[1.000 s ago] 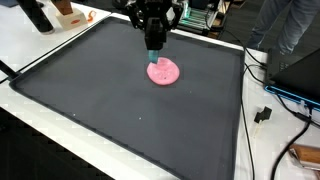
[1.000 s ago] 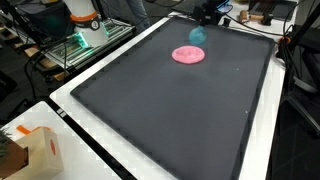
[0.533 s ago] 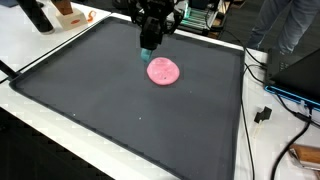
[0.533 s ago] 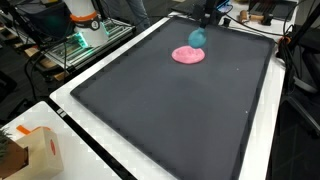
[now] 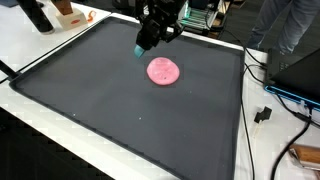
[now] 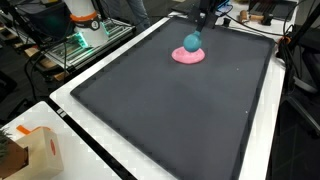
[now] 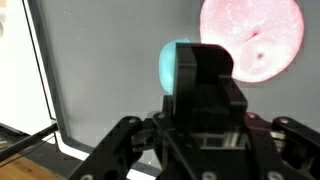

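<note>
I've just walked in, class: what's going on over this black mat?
The robot arm's gripper is shut on a small teal object and holds it just above the black mat, near the far edge. A round pink disc lies flat on the mat close by, apart from the teal object.

Black mat (image 5: 120,115) covering a white tabletop (image 5: 40,48). Pink dough (image 5: 163,70) lying flat on the mat. Claw (image 5: 143,45), tilted, near the dough, clamped on a teal object (image 5: 138,51), possibly a cup. Cables (image 5: 262,100) beside the mat.
</note>
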Robot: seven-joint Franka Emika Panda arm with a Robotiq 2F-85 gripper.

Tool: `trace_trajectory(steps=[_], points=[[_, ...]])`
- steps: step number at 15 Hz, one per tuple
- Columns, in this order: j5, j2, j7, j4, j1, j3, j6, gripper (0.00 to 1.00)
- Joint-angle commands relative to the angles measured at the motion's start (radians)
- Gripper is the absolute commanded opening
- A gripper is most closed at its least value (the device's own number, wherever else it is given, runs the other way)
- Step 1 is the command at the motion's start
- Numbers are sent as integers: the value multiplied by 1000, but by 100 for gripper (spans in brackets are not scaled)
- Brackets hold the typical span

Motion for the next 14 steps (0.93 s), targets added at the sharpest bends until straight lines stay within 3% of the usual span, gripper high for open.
trace_trajectory(steps=[1, 7, 14], points=[[-63, 39, 110, 52, 45, -21, -105, 25], [-100, 96, 199, 114, 70, -18, -242, 25], [-171, 177, 320, 170, 90, -23, -314, 25]])
